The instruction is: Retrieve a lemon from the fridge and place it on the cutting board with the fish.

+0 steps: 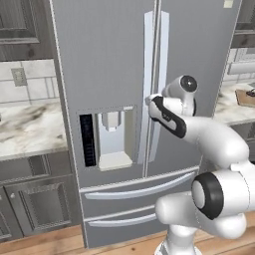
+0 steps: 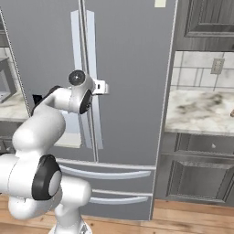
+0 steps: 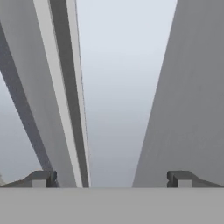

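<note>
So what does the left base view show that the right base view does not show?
Left base view alone: the full dispenser panel in the fridge's left door, and a brown board's corner on the counter to the right. Right base view alone: a wall outlet above the marble counter right of the fridge. Both: the closed fridge, its pale handles, two drawers, and the arm reaching toward the handles.

Arm (image 1: 209,137) outstretched, jaws wide apart

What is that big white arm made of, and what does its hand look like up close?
The arm is a chain of smooth, rounded glossy white segments, with black bands and dark round caps at the joints. No loose cables show. Its gripper ends in two small dark grey blocky fingertips, the jaws standing wide apart.
</note>
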